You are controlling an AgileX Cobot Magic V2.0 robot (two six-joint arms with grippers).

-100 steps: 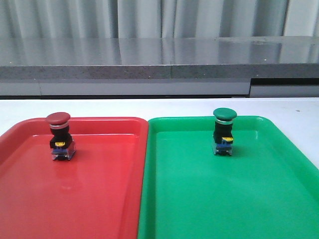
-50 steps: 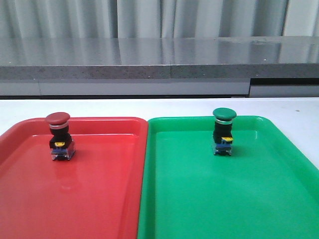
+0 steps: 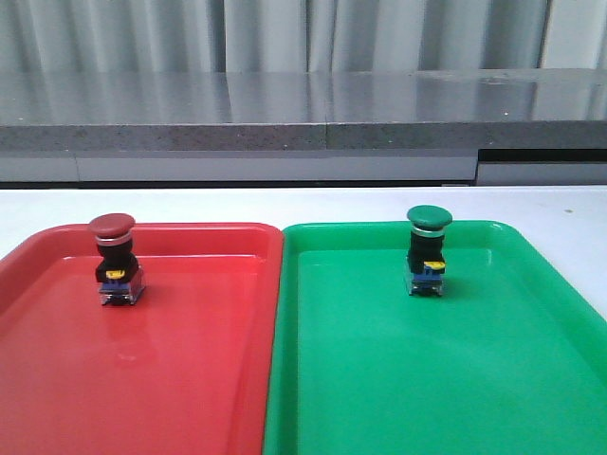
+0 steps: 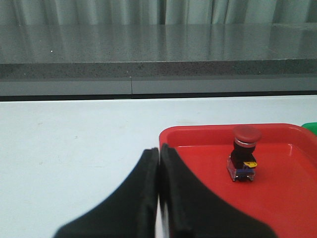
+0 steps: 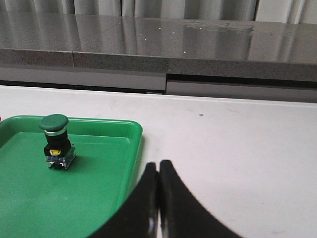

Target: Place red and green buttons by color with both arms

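Red button (image 3: pixel 115 265) stands upright in the red tray (image 3: pixel 142 379), toward the tray's far left part, with bare tray floor on every side of it. Its dark red cap is a low dome, wider than the body below. Under the cap runs a thin silver ring, then a black block with a small yellow mark on its front face, then a bluish clear base that rests on the tray floor.

The green button (image 3: pixel 427 251) has the same build: a green domed cap, a silver ring, a black body with a yellow mark, and a bluish clear base. It stands upright in the green tray (image 3: pixel 427 379), about midway between that tray's left and right sides, near the far rim but not touching it.

The two trays lie side by side on the white table (image 3: pixel 560 204), their long rims touching or very nearly so; I cannot tell which. The red one is on the left and the green one on the right. Both have glossy floors and raised, rounded rims.

Neither arm shows in the front view. In the left wrist view the left gripper (image 4: pixel 159 148) has its black fingers pressed together with nothing between them, and it sits well apart from the red button. In the right wrist view the right gripper (image 5: pixel 158 162) is likewise closed and empty, over the bare table just beside the green tray's rim.
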